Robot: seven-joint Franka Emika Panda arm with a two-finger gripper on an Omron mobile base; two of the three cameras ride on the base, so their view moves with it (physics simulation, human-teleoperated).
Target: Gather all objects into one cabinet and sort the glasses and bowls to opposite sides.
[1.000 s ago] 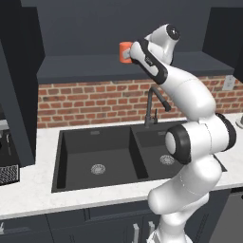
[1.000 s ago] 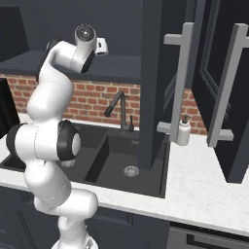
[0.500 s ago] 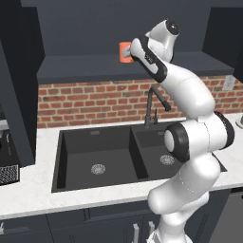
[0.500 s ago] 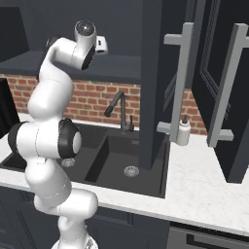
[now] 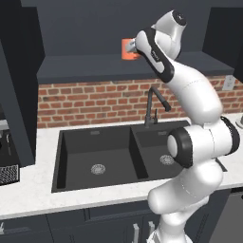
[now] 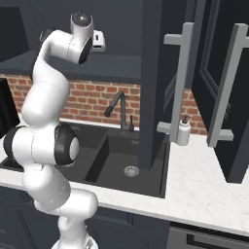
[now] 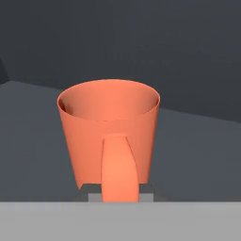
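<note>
Orange mug (image 7: 109, 136) sits upright, high up over the sink (image 5: 118, 154), inside the dark cabinet (image 5: 114, 28) near its shelf. The hand (image 7: 120, 193) is pinching the mug by its handle, with the fingers squeezed tight on both sides of it. I think the mug is light, hard and a bit slippery, so the handle is a good place to hold it.

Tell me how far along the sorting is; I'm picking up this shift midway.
Nothing looks finished yet. In hand: the gripper is shut on the handle of the orange mug, held upright up by the dark shelf above the sink. Still left: setting the mug down and gathering the other cups and the bowl.
</note>
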